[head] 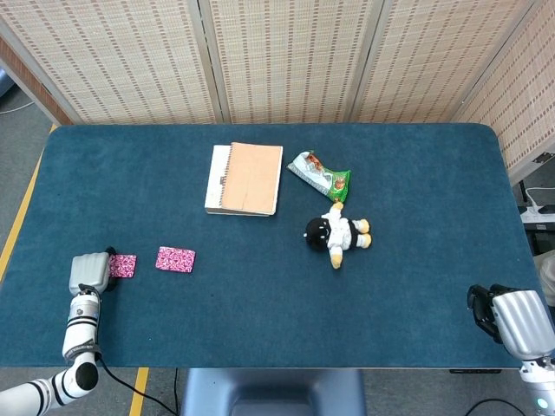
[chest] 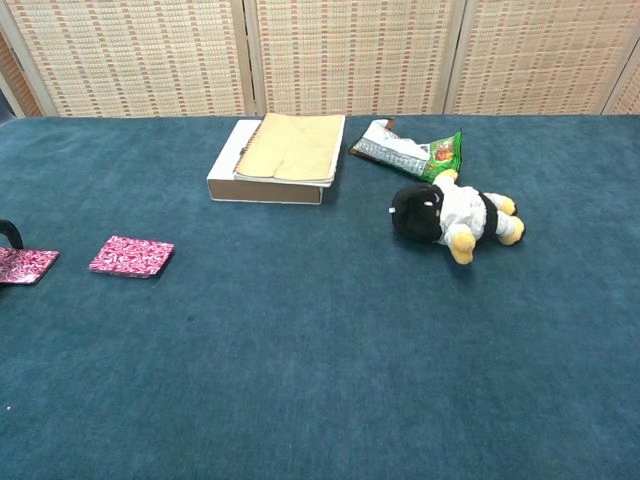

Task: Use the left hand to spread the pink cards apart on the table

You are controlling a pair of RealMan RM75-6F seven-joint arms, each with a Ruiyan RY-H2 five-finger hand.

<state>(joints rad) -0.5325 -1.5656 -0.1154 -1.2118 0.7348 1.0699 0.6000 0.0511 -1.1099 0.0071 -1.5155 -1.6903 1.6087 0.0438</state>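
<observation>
Two pink patterned cards lie apart on the blue table (head: 260, 312). One pink card (head: 175, 259) (chest: 131, 256) rests alone, flat on the cloth. The other pink card (head: 122, 265) (chest: 25, 265) lies further left, its left end under my left hand (head: 89, 273). The chest view shows only a dark fingertip (chest: 10, 232) of that hand, curving down at the card's edge. It holds this card against the table. My right hand (head: 519, 322) hangs off the table's right front corner, fingers curled in, holding nothing.
A tan notebook (head: 245, 178) (chest: 283, 153) lies at the middle back. A green snack packet (head: 321, 175) (chest: 412, 150) sits right of it. A black-and-white plush toy (head: 338, 232) (chest: 450, 215) lies in front of the packet.
</observation>
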